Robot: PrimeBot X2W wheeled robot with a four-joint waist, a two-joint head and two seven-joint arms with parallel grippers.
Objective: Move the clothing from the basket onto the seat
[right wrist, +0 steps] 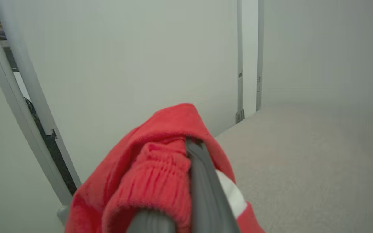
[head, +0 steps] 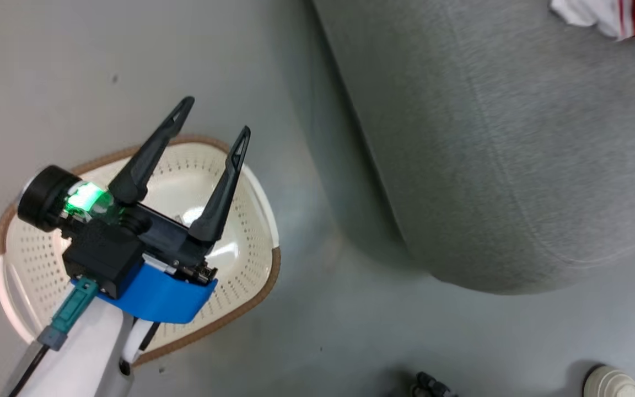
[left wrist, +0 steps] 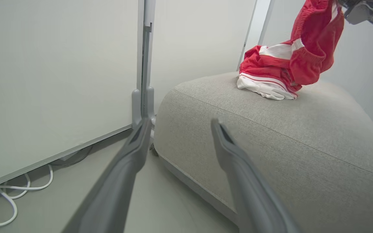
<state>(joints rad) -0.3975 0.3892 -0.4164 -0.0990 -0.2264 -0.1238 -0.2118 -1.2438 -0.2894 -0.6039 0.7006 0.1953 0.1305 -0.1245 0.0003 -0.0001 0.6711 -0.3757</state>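
Note:
The cream perforated basket with a brown rim stands on the floor at lower left; no clothing shows inside it. My left gripper hovers over it, open and holding nothing, its fingers spread. One piece of red and white clothing lies bunched on the grey seat. Part of it hangs above the seat from my right gripper. That gripper is shut on the garment's red ribbed band. The seat bears the clothing at the top right corner.
White partition panels with a grey post stand behind the seat. A white cable loops on the floor by the wall. A cream round object and a small dark object sit at the bottom edge.

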